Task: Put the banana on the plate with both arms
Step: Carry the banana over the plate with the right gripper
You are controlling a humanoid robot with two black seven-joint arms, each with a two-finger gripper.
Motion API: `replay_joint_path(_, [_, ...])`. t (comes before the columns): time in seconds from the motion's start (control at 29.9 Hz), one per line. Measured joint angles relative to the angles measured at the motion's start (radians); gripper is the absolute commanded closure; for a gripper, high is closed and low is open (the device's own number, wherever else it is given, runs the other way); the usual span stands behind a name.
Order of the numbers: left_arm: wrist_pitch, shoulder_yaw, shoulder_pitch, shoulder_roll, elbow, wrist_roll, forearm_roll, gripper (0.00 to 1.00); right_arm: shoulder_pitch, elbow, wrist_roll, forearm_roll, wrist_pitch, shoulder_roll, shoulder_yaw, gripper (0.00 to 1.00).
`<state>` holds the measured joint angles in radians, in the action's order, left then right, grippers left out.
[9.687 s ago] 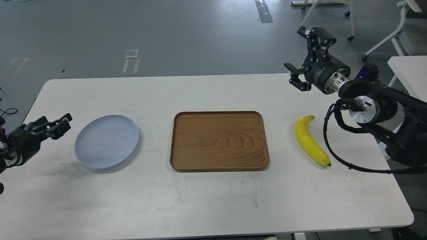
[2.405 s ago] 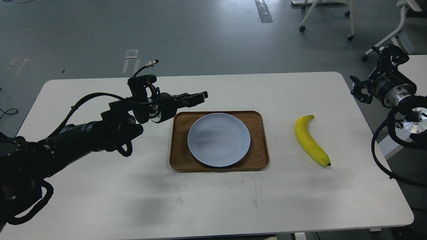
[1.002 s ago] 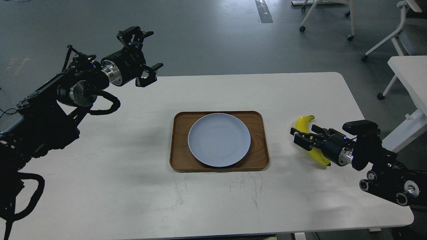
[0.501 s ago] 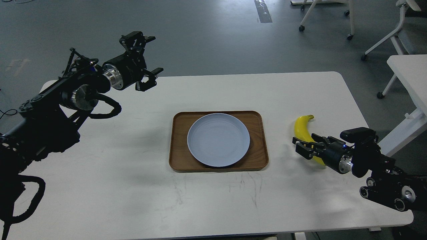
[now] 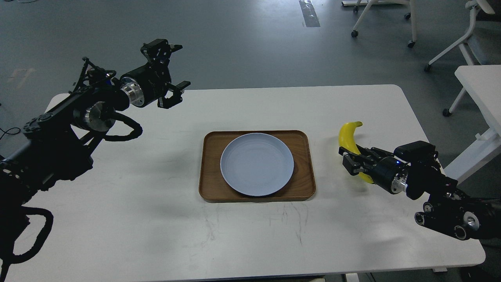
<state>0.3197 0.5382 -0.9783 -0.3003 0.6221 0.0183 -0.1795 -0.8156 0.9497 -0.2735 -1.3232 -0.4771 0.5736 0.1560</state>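
Observation:
The yellow banana (image 5: 348, 137) is held in my right gripper (image 5: 351, 159), which is shut on its lower half. The banana is lifted off the table and is held roughly level, stem end toward the back, to the right of the tray. The pale blue plate (image 5: 256, 163) lies in the middle of the brown wooden tray (image 5: 207, 184) at the table's centre. My left gripper (image 5: 170, 72) is open and empty, raised over the table's far left, well away from the plate.
The white table (image 5: 156, 219) carries only the tray and plate. Office chairs (image 5: 462, 35) and a second white table (image 5: 483, 84) stand on the grey floor at the back right, past the table's right edge.
My right gripper has closed on the banana and lifted it, moving it up and slightly left and keeping it roughly level. The left arm has moved a good way and risen.

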Motion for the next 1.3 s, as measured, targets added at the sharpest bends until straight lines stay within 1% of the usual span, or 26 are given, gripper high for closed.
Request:
replay_joint_path(0.1, [-0.001,0.0,0.0,0.002,0.0,-0.001,0.0,0.02,-0.051,0.012,-0.058,0.003,0.001,-0.008,0.005,0.78])
replay_joint_path(0.17, [-0.001,0.0,0.0,0.002,0.0,-0.002,0.0,0.02,-0.081,0.026,-0.11,-0.001,0.01,-0.019,0.017,0.78])
replay_joint_path(0.23, [-0.001,0.0,0.0,-0.001,0.0,-0.002,0.0,0.02,-0.124,0.038,-0.147,-0.005,0.028,-0.034,0.052,0.79])
replay_joint_path(0.37, [-0.001,0.0,0.0,-0.006,0.0,-0.002,0.0,0.02,-0.233,0.047,-0.193,-0.006,0.077,-0.058,0.165,0.78])
replay_joint_path(0.43, [-0.001,0.0,0.0,-0.006,0.0,-0.002,0.0,0.02,-0.268,0.045,-0.208,-0.006,0.096,-0.082,0.213,0.78])
replay_joint_path(0.63, [0.0,-0.001,0.0,-0.008,-0.001,-0.003,0.0,0.02,-0.333,0.015,-0.215,-0.009,0.173,-0.17,0.289,0.78])
replay_joint_path(0.87, [0.001,-0.001,0.0,-0.013,-0.001,-0.003,0.0,0.02,-0.344,-0.103,-0.215,-0.01,0.247,-0.303,0.297,0.78])
replay_joint_path(1.0, [0.002,-0.001,0.004,-0.021,-0.001,-0.003,0.0,0.02,-0.349,-0.118,-0.215,-0.01,0.258,-0.348,0.3,0.78])
replay_joint_path(1.3, [0.003,-0.001,0.006,-0.023,-0.001,-0.003,0.0,0.02,-0.342,-0.12,-0.215,-0.01,0.261,-0.379,0.319,0.76])
